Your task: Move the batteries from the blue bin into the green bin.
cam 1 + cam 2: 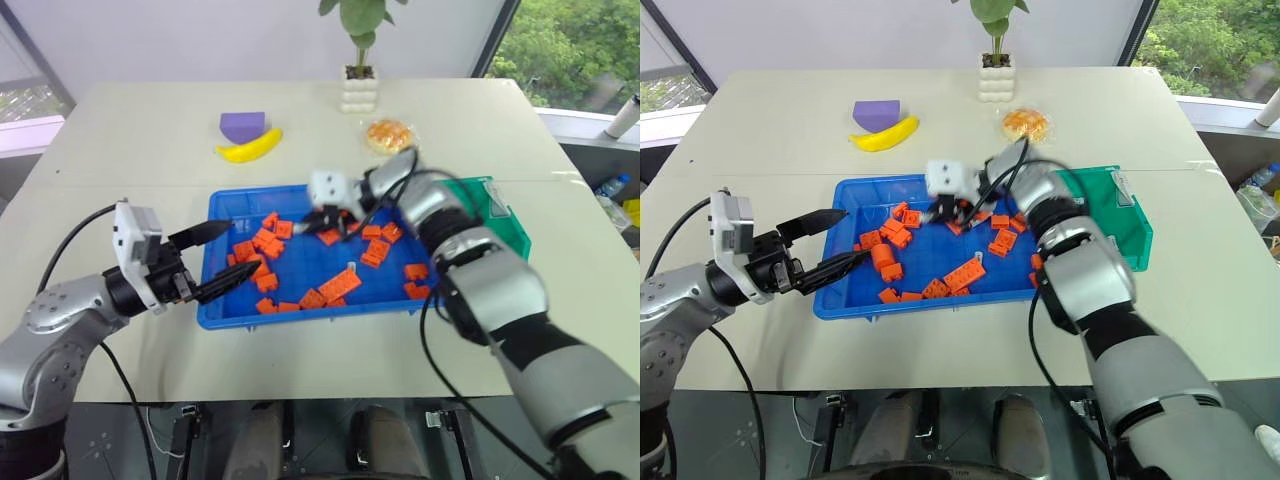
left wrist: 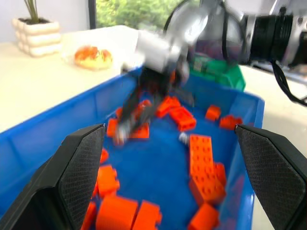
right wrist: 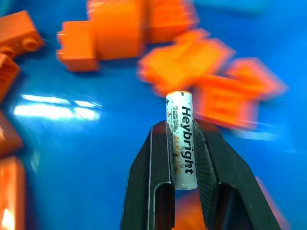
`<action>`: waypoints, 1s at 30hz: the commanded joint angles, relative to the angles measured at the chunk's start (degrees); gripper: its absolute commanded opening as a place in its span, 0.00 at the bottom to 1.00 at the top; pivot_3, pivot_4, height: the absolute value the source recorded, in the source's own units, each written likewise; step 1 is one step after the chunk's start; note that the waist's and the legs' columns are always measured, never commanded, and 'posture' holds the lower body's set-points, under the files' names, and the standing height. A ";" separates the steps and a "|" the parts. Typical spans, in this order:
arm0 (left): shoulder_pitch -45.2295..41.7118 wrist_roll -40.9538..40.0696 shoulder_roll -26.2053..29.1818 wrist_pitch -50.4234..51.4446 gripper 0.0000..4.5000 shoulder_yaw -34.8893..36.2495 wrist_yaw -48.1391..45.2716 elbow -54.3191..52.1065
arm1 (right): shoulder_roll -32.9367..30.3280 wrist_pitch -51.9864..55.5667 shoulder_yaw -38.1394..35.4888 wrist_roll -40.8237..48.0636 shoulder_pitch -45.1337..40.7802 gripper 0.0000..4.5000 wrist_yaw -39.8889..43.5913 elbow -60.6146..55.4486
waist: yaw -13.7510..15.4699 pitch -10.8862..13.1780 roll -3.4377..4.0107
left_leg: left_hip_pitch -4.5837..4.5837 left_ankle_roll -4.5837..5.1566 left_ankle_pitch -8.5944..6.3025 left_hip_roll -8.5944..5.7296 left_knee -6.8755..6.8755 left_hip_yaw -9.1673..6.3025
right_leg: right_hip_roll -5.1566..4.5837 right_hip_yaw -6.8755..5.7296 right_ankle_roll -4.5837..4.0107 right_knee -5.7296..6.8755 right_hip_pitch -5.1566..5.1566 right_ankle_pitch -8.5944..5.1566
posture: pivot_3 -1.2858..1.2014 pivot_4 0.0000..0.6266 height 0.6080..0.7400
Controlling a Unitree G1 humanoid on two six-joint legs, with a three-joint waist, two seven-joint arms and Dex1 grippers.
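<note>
The blue bin (image 1: 300, 318) sits mid-table, strewn with orange bricks (image 1: 268, 243). My right gripper (image 1: 320, 222) hangs above the bin's far middle, shut on a white battery (image 3: 181, 139) marked "Heybright", which stands upright between the black fingers (image 3: 148, 172). Another small silvery battery (image 1: 351, 268) lies among the bricks near the bin's front. The green bin (image 1: 500, 225) stands against the blue bin's right end, behind my right forearm. My left gripper (image 1: 222, 257) is open and level at the blue bin's left wall, with nothing between its fingers (image 2: 81, 167).
A banana (image 1: 250, 148) and a purple block (image 1: 242, 125) lie beyond the blue bin on the left. A white plant pot (image 1: 359, 90) and a wrapped orange snack (image 1: 389, 134) sit at the back middle. The table's front edge runs close under the bin.
</note>
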 commanded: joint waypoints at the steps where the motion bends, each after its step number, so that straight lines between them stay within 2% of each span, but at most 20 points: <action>1: -3.79 2.23 0.09 -2.28 1.00 -2.71 -3.82 4.29 | -5.63 2.03 -3.51 4.63 -2.76 0.02 5.86 -5.76 | 0.07 0.00 0.00 | 0.00 0.00 0.00 0.00 0.00 0.00 | 0.01 0.00 0.00 0.00 0.00 0.00 | 0.52 0.24 1.00; 7: -11.36 7.66 -0.87 -6.18 1.00 -9.38 -9.95 11.02 | -19.43 6.37 -5.04 5.13 -0.08 0.02 7.58 -10.20 | 0.58 0.00 -0.02 | 0.00 0.02 -0.01 -0.06 0.02 0.03 | -0.06 -0.01 0.00 -0.07 0.06 0.00 | 0.52 0.24 1.00; 14: -17.20 11.60 -5.09 -9.77 1.00 -12.90 -11.87 17.10 | -30.44 13.81 -8.97 7.13 9.07 0.02 3.57 -15.68 | 0.14 0.01 -0.02 | 0.00 0.03 -0.01 0.00 -0.01 0.13 | -0.06 -0.01 0.00 -0.07 0.02 0.00 | 0.52 0.24 1.00; 22: -19.31 14.13 -8.10 -12.77 1.00 -12.87 -11.62 21.57 | -35.03 20.22 -13.29 9.90 22.32 0.02 -4.23 -25.37 | 0.41 0.01 0.00 | 0.00 0.03 -0.01 0.02 0.05 0.16 | -0.08 -0.02 0.01 -0.07 0.04 0.00 | 0.52 0.24 1.00; 30: -20.49 15.50 -8.80 -14.08 1.00 -13.36 -12.79 24.15 | -34.91 27.36 -16.54 14.50 32.30 0.02 -9.01 -34.47 | 0.56 0.01 -0.01 | 0.00 0.04 0.00 -0.02 0.08 0.14 | -0.10 -0.03 0.01 -0.08 0.09 0.01 | 0.52 0.24 1.00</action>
